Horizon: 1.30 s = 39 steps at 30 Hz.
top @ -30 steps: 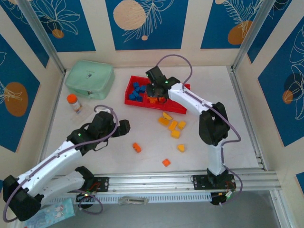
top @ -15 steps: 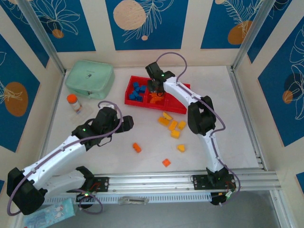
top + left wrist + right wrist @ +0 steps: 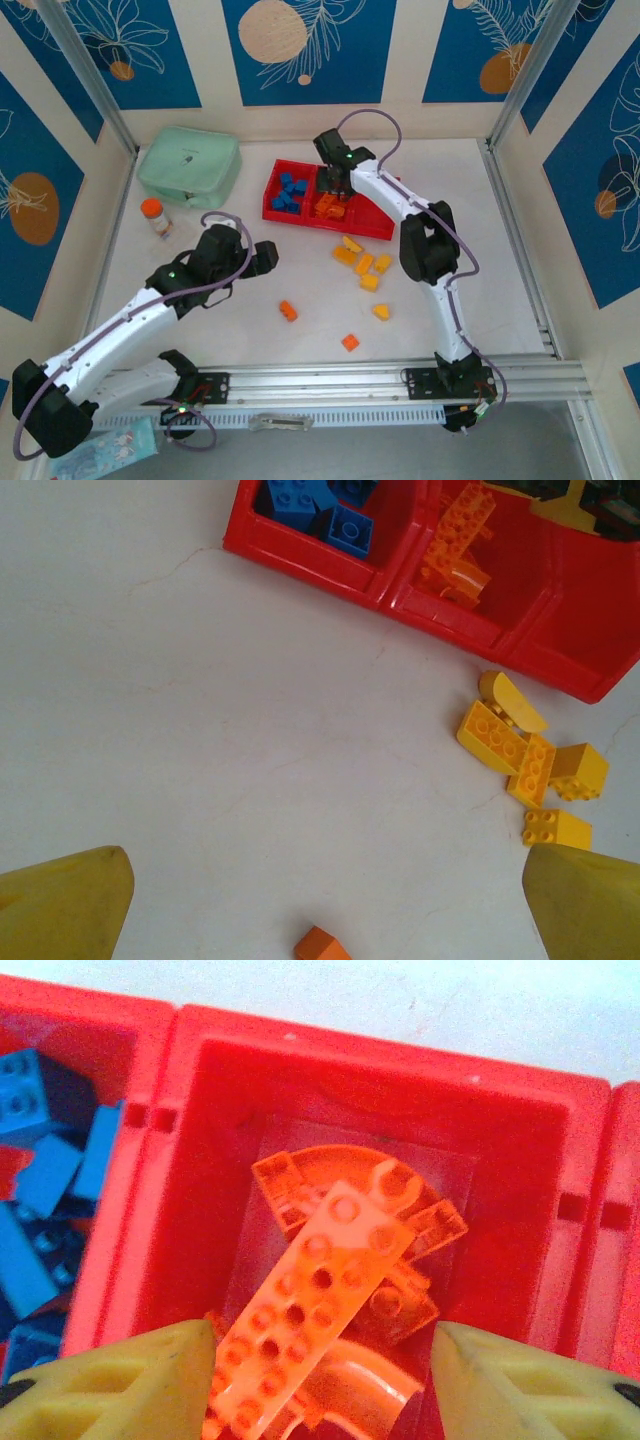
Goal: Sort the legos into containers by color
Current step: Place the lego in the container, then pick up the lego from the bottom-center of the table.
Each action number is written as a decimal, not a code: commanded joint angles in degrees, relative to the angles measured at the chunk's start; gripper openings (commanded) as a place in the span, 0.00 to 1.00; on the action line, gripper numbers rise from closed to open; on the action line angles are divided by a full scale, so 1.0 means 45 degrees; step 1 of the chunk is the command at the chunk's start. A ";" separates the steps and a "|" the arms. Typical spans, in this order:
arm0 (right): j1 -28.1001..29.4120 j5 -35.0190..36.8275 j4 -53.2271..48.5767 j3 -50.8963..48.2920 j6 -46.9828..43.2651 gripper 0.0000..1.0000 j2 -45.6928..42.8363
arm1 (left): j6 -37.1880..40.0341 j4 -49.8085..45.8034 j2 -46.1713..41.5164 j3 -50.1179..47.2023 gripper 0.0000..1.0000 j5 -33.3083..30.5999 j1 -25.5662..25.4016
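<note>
Legos [image 3: 490, 732] lie loose just outside the red tray [image 3: 310, 565].

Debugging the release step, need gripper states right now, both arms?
Left gripper: open, empty.
Right gripper: open over the orange legos in the middle compartment, gripping nothing.

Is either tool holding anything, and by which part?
Nothing is held. The right tool stands open over orange legos in the middle compartment; the left tool is open above the table.
</note>
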 commanded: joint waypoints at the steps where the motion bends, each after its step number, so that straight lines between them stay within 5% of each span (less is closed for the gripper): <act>1: 0.0473 -0.0142 0.0293 -0.0817 -0.0328 0.62 -0.1854 | 0.0196 -0.0139 -0.0528 0.0001 0.99 0.0200 0.0125; 21: 0.5239 -0.1357 0.0684 -0.7619 -0.0563 0.81 -0.6378 | -0.0393 -0.3304 -0.4217 -0.1347 0.99 0.0142 0.0164; 32: 0.7875 -0.3112 0.2083 -0.8903 0.0457 0.87 -0.5740 | -0.1183 -0.4705 -0.5640 -0.1788 0.99 -0.0295 0.0164; 39: 0.8248 -0.2093 0.1670 -0.8943 0.1121 0.85 -0.4852 | -0.1462 -0.5274 -0.6158 -0.1745 0.99 -0.0695 0.0164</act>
